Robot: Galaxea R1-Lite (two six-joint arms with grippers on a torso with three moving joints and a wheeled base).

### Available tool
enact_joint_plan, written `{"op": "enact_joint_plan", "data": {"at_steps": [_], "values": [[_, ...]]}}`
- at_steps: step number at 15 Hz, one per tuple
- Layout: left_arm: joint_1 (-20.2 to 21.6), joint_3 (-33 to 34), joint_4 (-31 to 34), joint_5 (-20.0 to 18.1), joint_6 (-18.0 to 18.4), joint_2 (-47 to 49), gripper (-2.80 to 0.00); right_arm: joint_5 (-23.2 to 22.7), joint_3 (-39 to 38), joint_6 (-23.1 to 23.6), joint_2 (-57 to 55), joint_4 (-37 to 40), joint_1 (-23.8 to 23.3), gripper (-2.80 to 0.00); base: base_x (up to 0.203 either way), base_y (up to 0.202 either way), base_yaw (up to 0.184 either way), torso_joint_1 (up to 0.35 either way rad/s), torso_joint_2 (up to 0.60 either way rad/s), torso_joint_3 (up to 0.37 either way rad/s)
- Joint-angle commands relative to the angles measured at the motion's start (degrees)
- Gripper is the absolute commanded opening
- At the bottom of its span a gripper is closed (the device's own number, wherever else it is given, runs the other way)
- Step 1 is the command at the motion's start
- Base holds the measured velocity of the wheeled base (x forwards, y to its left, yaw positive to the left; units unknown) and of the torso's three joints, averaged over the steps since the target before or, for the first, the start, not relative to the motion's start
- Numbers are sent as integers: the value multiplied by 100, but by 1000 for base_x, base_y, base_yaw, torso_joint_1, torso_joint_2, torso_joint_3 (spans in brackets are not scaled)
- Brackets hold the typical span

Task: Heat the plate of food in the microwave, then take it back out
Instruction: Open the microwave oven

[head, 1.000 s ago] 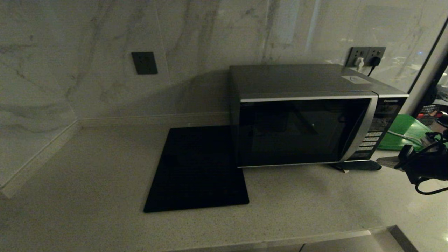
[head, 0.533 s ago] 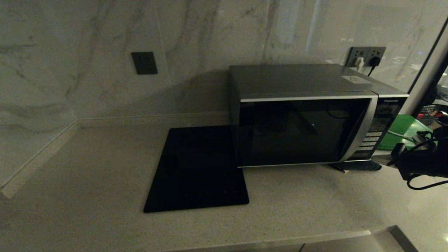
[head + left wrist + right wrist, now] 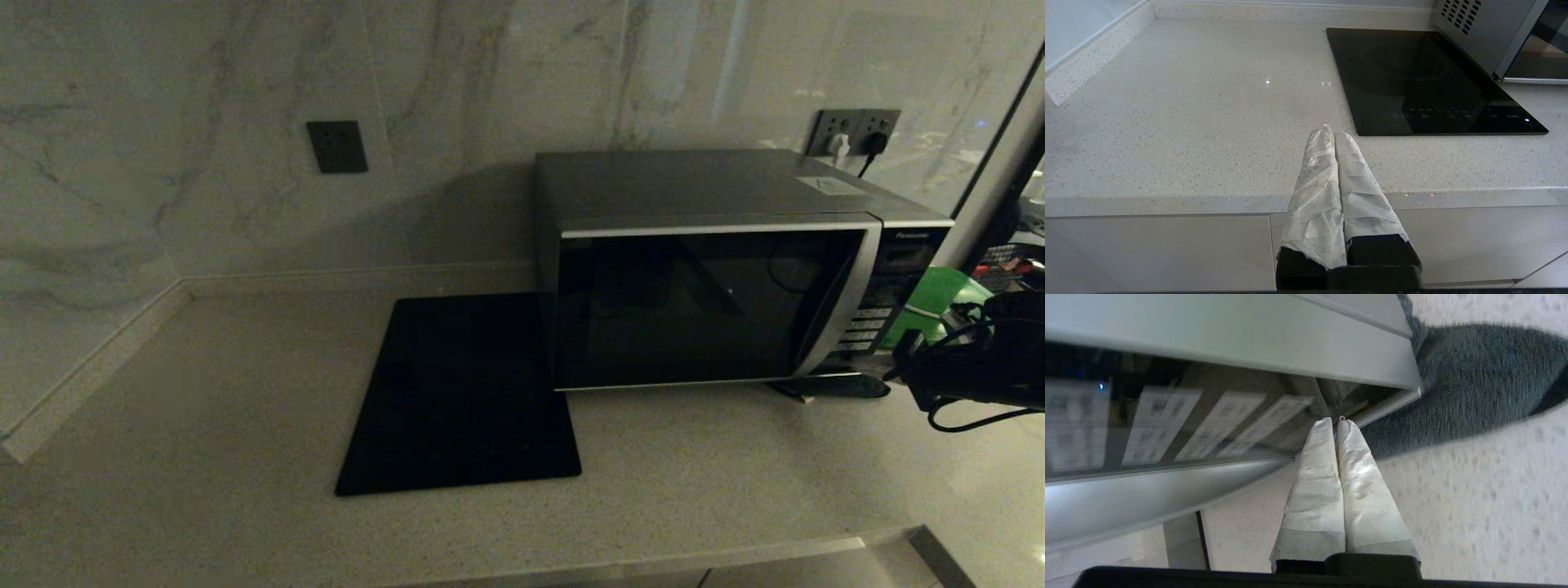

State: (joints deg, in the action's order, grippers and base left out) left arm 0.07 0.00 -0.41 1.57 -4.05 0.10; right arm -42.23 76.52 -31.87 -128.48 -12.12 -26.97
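Note:
The microwave [image 3: 710,302] stands at the back right of the counter with its dark glass door closed. The plate of food shows in no view. My right gripper [image 3: 1334,420] is shut and empty, its taped fingertips close to the lowest part of the button panel [image 3: 1167,424] at the microwave's front right corner. In the head view that arm [image 3: 971,359] reaches in from the right edge beside the panel [image 3: 878,314]. My left gripper [image 3: 1331,130] is shut and empty, parked in front of the counter's front edge, left of the microwave.
A flat black glass square [image 3: 465,392] lies on the counter left of the microwave. A dark cloth [image 3: 1474,384] lies under the microwave's right front corner. A green board [image 3: 939,294] leans behind the right arm. Plugs sit in the wall sockets [image 3: 853,131].
My right arm has moved in toward the microwave's button panel. The microwave door has stayed closed and the left arm has not moved.

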Motion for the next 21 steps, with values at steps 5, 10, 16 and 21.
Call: {"op": "enact_joint_plan", "data": {"at_steps": [5, 10, 16, 21], "values": [[1, 0, -2, 9, 0, -1, -280, -22, 381, -21, -318, -1, 43, -280, 0, 0, 0, 0, 0, 0], [1, 0, -2, 7, -3, -1, -280, -30, 37, -30, 64, 16, 37, -280, 0, 0, 0, 0, 0, 0], [1, 0, -2, 9, -5, -1, -280, -18, -1160, 10, 1831, 138, 11, -280, 0, 0, 0, 0, 0, 0], [1, 0, -2, 4, 0, -1, -280, 823, -1750, 615, 4078, 2315, 8, -280, 0, 0, 0, 0, 0, 0]]}}
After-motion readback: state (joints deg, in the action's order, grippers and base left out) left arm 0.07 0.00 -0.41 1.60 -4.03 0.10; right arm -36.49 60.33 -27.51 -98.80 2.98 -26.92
